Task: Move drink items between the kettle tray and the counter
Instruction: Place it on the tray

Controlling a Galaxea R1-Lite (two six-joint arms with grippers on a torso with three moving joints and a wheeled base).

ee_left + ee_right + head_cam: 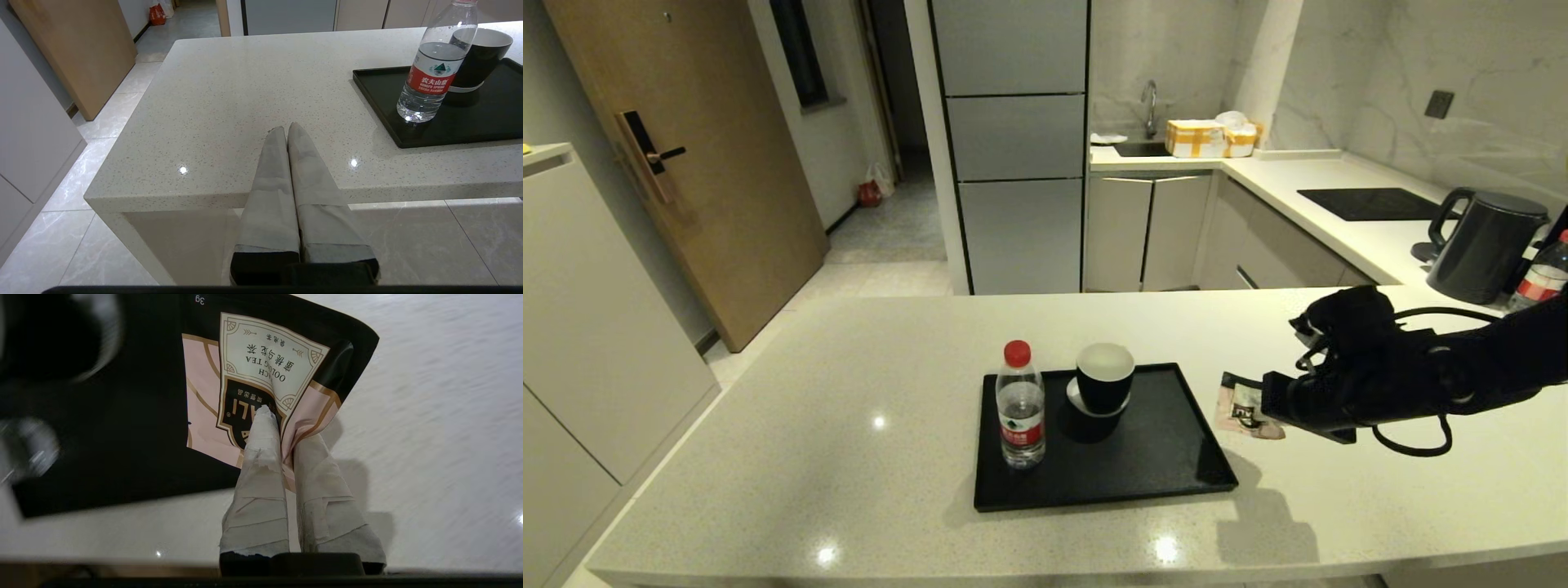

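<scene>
Holding the pink tea sachet (1245,406) pinched in the right gripper (1270,404) beside the kettle tray (1168,457); not put down yet. Water bottle (1021,408) stood on tray. Left gripper (286,132) closed, empty, by desk (849,367) edge.

My head camera looks forward and down from high above the desk (849,457), taking in its whole top, the black tray (1168,457) near the middle, and the kitchen beyond. My left wrist camera sits low, behind my left pincer (286,130), off the desk's near edge by its left corner; it faces across the top and catches the tray's (380,94) left end with the bottle (433,69) and cups (478,53), all of which the head view also shows. My right wrist camera hangs very close above the desk, behind my right pincer (282,437), filled by the sachet (261,375) and the tray; the head view shares both.
</scene>
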